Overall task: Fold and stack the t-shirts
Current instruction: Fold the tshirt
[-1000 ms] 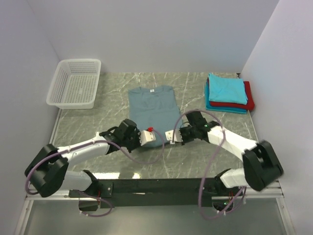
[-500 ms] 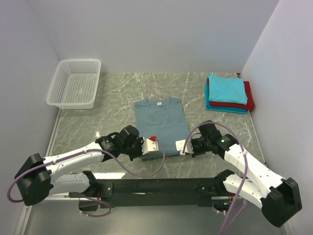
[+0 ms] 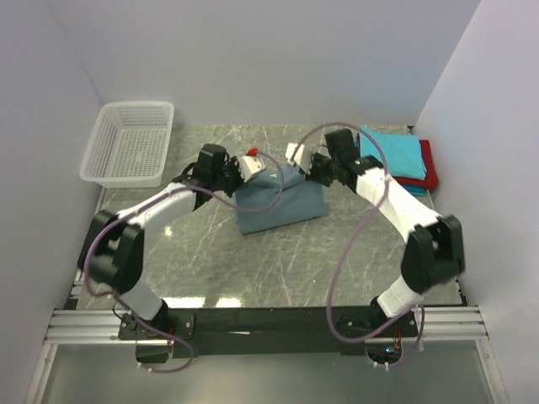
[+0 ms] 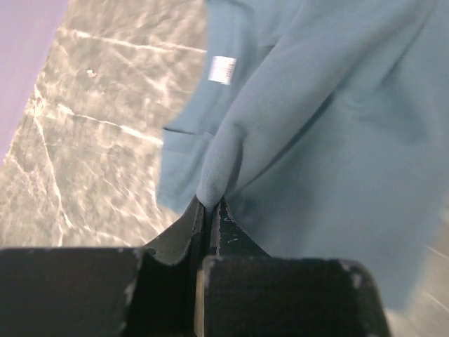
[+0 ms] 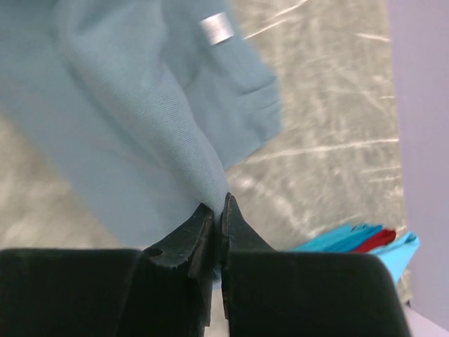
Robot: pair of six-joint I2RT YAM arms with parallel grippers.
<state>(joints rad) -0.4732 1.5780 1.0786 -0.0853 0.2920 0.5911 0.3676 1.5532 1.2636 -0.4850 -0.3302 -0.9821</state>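
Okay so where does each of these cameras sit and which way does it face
Top external: above and behind the robot, looking down on the grey marbled table; both arms show, left gripper and right gripper pinching the dusty grey-blue cloth t-shirt.
Left wrist: on that arm, looking along its shut black fingers at the t-shirt.
Right wrist: likewise, with the folded turquoise-and-red stack beyond.
Shared: both wrist views show the white neck label.

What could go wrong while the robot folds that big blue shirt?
The left end effector and right end effector each pinch only a small bit of the shirt's edge, so the cloth might slip out and flop back. If one lets go before the other, the fold could land crooked. The right arm also reaches close past the stack of folded shirts and might nudge it.
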